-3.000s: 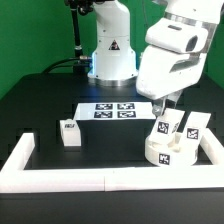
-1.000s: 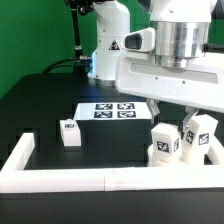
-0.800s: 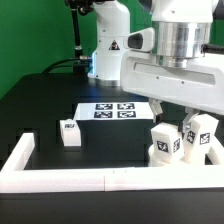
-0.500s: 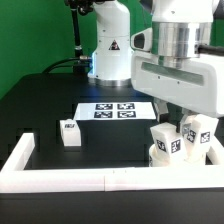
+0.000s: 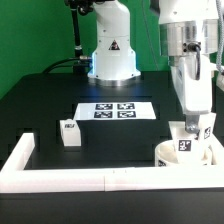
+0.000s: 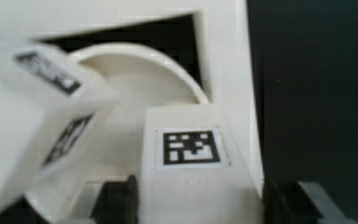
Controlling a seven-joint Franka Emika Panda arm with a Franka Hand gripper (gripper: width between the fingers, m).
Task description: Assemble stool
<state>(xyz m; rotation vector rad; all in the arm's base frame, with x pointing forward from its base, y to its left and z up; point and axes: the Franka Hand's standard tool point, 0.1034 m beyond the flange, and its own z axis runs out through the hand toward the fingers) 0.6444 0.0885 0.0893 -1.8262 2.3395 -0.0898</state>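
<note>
Tool: the tool (image 5: 194, 124) is clenched on a small white rectangular leg block (image 5: 187, 140), whose square tag faces the wrist camera.
Held block: upright at the thick white round disc seat (image 5: 166, 156); whether they touch I cannot tell.
Seat: on the black bench (image 5: 40, 100), by the long white border wall (image 5: 60, 180), at the exterior view's right.
Second tagged block: a second white tagged block (image 6: 60, 130) is tilted beside the held one.
Loose block: a loose white leg block (image 5: 68, 134) stands at the exterior view's left, well apart.
Marker board: the marker board (image 5: 115, 110) lies flat mid-bench.

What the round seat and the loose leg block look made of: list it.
Round seat: probably rigid plastic, maybe 3D-printed; uniform matte white, thick smooth rim.
Loose leg block: likely the same; matte white, crisp edges, paper-like black-and-white tag on its face.
</note>
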